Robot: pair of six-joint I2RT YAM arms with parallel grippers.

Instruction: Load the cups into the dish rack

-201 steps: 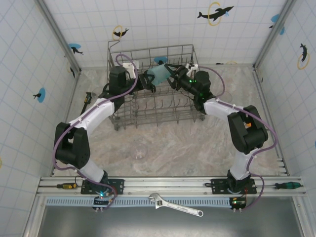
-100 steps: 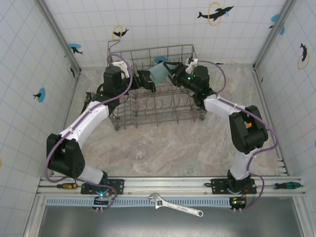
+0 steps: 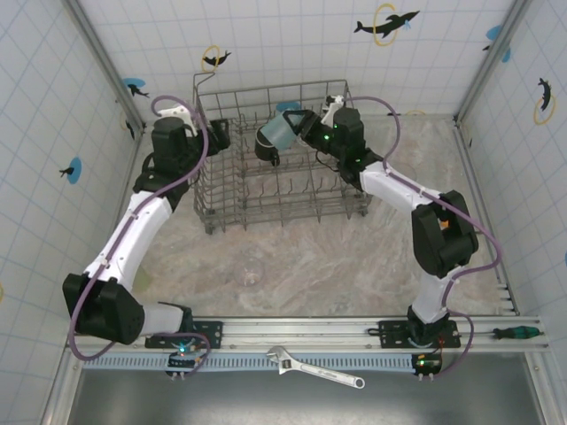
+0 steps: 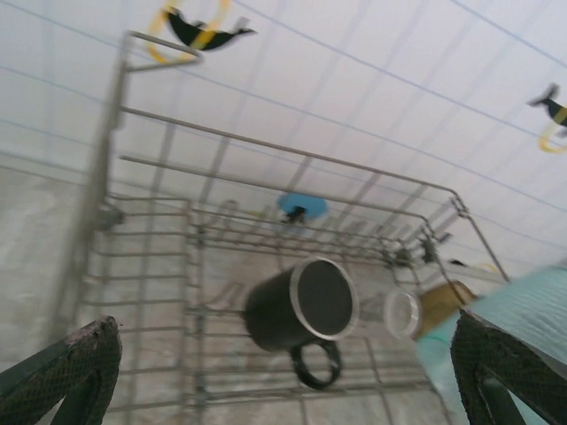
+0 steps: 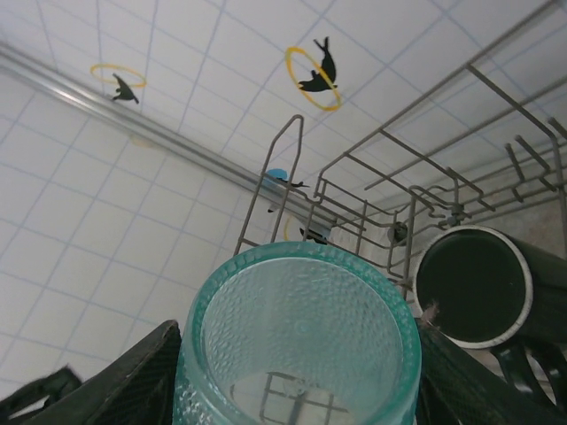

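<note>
Retreat marks the left gripper (image 3: pixel 218 135): it has drawn away from the pale teal cup (image 3: pixel 278 131) to the left wall of the dish rack (image 3: pixel 270 88), jaws spread wide and empty. The right gripper (image 3: pixel 299 124) clasps the cup above the rack's far side, over the black mug (image 4: pixel 297 310) lying inside.

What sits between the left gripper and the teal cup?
The black mug, lying on its side in the dish rack; clearest in the left wrist view.

Left fingers (image 4: pixel 73 365) off teal cup (image 3: pixel 283 133) (wide apart)
</note>
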